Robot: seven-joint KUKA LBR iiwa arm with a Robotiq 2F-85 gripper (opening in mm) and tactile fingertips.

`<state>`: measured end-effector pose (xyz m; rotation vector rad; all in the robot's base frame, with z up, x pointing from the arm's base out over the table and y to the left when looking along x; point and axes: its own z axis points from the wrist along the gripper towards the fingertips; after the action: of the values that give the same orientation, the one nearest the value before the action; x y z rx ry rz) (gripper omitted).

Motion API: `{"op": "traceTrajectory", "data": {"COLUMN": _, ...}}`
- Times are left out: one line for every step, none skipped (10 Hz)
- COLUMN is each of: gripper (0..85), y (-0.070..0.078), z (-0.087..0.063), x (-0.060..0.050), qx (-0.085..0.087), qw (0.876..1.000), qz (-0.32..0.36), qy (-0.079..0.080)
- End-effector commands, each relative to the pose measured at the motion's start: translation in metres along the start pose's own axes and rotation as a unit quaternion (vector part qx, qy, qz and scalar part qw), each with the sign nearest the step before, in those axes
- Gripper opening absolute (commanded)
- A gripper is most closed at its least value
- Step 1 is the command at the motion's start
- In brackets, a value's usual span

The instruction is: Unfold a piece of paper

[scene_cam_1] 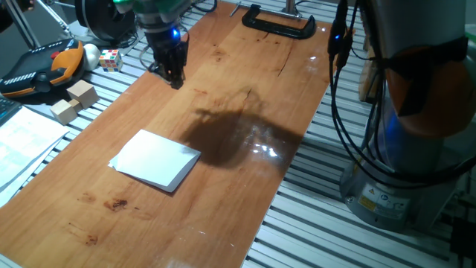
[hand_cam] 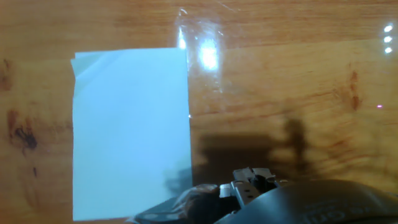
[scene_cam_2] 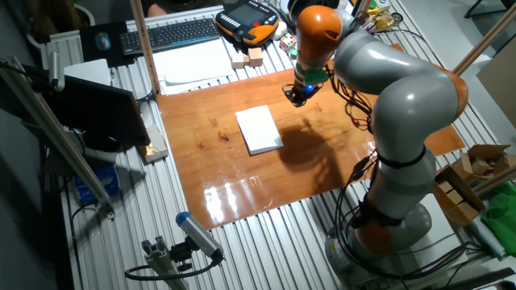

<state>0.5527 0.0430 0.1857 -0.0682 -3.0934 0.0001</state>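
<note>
The piece of paper lies folded flat on the wooden worktop, toward its near end in the one fixed view, with bare wood on all sides. It is untouched and the unfolding has not begun. In the hand view one corner of the paper shows a second layer peeping out slightly, which suggests where the loose edges sit; the long straight side nearest the gripper's shadow looks clean, though whether it is the crease or an open edge cannot be told.

Judgement on the step in hand: the approach should come down at a loose edge, not the crease, catch only the top layer with one fingertip low and shallow, then sweep it over across the fold. Pressing hard would pin both layers; the thin sheet may also slide on the glossy wood.

The gripper hangs above the worktop well beyond the paper, toward the far end, pointing down at a slight tilt, with a blue light lit on its body. The jaws appear close together, but the gap is too small to judge: cannot tell. Farther off, beyond the gripper, a black clamp grips the worktop's far edge.
</note>
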Motion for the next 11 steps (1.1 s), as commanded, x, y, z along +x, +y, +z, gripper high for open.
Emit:
{"op": "traceTrajectory", "data": {"gripper": 2.0, "y": 0.002, "z": 0.006, "x": -0.004, "qx": -0.003, "qw": 1.0, "qz": 0.004, "qy": 0.0}}
{"op": "traceTrajectory", "data": {"gripper": 2.0, "y": 0.007, "z": 0.014, "x": -0.006, "qx": -0.003, "qw": 1.0, "qz": 0.007, "qy": -0.007}}
{"op": "traceTrajectory", "data": {"gripper": 2.0, "y": 0.012, "z": 0.021, "x": -0.006, "qx": -0.001, "qw": 1.0, "qz": 0.01, "qy": -0.014}}
{"op": "traceTrajectory", "data": {"gripper": 2.0, "y": 0.017, "z": 0.025, "x": -0.005, "qx": -0.006, "qw": 1.0, "qz": 0.009, "qy": -0.014}}
{"op": "traceTrajectory", "data": {"gripper": 2.0, "y": 0.024, "z": 0.028, "x": -0.004, "qx": -0.007, "qw": 1.0, "qz": 0.011, "qy": -0.015}}
{"op": "traceTrajectory", "data": {"gripper": 2.0, "y": 0.027, "z": 0.033, "x": -0.005, "qx": -0.013, "qw": 1.0, "qz": 0.011, "qy": -0.015}}
{"op": "traceTrajectory", "data": {"gripper": 2.0, "y": 0.03, "z": 0.041, "x": -0.005, "qx": -0.018, "qw": 1.0, "qz": 0.007, "qy": -0.017}}
{"op": "traceTrajectory", "data": {"gripper": 2.0, "y": 0.034, "z": 0.048, "x": -0.004, "qx": -0.018, "qw": 1.0, "qz": 0.008, "qy": -0.022}}
{"op": "traceTrajectory", "data": {"gripper": 2.0, "y": 0.037, "z": 0.053, "x": -0.002, "qx": -0.021, "qw": 0.999, "qz": 0.008, "qy": -0.024}}
{"op": "traceTrajectory", "data": {"gripper": 2.0, "y": 0.038, "z": 0.053, "x": -0.001, "qx": -0.025, "qw": 0.999, "qz": 0.008, "qy": -0.022}}
{"op": "traceTrajectory", "data": {"gripper": 2.0, "y": 0.039, "z": 0.052, "x": -0.001, "qx": -0.028, "qw": 0.999, "qz": 0.006, "qy": -0.017}}
